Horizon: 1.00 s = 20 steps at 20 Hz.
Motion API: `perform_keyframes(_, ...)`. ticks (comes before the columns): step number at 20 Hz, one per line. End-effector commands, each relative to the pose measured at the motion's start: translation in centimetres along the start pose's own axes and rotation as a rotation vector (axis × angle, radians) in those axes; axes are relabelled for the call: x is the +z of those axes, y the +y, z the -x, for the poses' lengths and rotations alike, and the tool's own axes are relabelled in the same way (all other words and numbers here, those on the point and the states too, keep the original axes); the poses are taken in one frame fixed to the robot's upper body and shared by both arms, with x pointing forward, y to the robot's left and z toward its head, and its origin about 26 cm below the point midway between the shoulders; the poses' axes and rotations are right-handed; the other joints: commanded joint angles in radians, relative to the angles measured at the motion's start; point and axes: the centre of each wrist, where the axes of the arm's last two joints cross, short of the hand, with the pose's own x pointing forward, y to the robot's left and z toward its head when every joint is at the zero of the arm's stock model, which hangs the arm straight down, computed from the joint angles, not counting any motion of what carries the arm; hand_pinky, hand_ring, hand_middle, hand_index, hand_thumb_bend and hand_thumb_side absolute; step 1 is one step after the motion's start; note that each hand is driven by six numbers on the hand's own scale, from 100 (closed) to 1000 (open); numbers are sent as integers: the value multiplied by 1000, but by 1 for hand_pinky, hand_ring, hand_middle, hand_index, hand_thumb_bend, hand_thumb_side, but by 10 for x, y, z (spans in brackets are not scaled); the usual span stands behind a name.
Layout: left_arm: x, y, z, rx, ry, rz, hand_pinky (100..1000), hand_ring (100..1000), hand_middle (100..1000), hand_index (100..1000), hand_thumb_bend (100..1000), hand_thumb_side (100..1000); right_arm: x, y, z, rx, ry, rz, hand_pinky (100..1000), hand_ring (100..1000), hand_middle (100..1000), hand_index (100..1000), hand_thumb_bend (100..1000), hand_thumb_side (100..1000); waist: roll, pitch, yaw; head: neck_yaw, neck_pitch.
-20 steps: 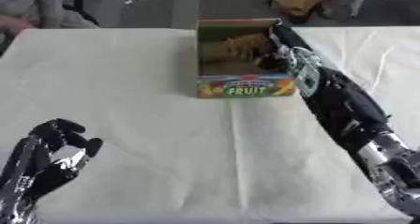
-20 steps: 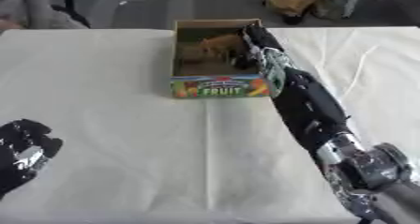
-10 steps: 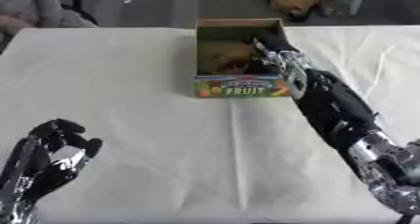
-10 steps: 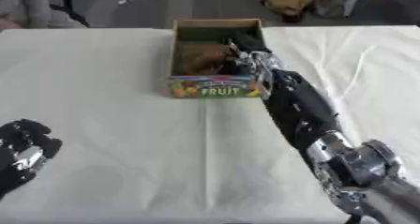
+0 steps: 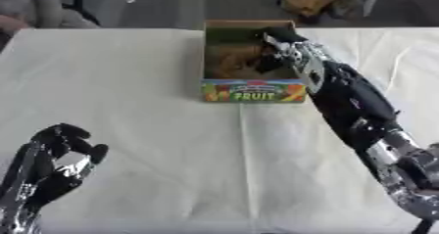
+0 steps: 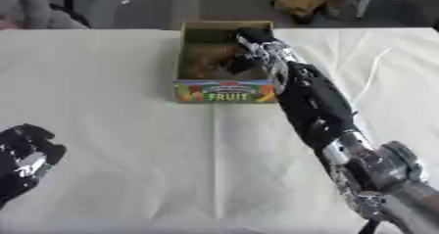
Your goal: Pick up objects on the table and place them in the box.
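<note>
Nearest, down in the lower left corner, the left hand [image 5: 53, 158] rests idle over the white tablecloth [image 5: 154, 145], fingers curled in on themselves and holding nothing; its arm is cut off by the bottom edge. A crease runs up the cloth from the near edge toward the box. The right arm comes in from the lower right and stretches far across the table, its dark forearm lying over the right wall of the box [image 5: 252, 91], a cardboard carton with "FRUIT" printed on its front panel. The right hand [image 6: 251, 46] is down inside the box, over a brownish object [image 5: 230, 66] lying in there; whether the fingers grip it or are apart I cannot tell, since the hand itself hides them. A pale crease runs across the cloth on the right.
</note>
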Motion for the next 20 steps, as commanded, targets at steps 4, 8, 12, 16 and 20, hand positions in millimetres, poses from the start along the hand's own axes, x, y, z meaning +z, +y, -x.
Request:
perform_keyframes(4, -2, 3, -5, -8, -18, 6, 553, 511, 539, 579, 633, 378, 0, -10, 16, -54, 35, -142, 803, 833, 879, 925, 128, 566, 2, -19, 1, 2, 6)
perform_keyframes(8, -2, 3, -4, -8, -16, 7, 553, 511, 539, 579, 634, 379, -1, 7, 20, -46, 44, -253, 811, 841, 884, 931, 164, 590, 1, -19, 2, 3, 6)
perform_keyframes(12, -1, 3, -4, -8, -13, 8, 553, 511, 539, 579, 634, 381, -2, 14, 19, 8, 20, -326, 861, 888, 932, 969, 386, 626, -1, -19, 3, 3, 6)
perform_keyframes(16, -1, 2, -4, -9, -11, 11, 554, 512, 540, 579, 635, 383, -3, 4, 14, 52, -19, -341, 871, 899, 943, 978, 399, 614, -4, -20, 3, 4, 6)
perform_keyframes(20, -1, 3, -3, -11, -8, 9, 554, 512, 540, 579, 634, 384, -2, -7, 13, 53, -40, -331, 871, 897, 940, 978, 397, 625, -6, -21, 2, 6, 6)
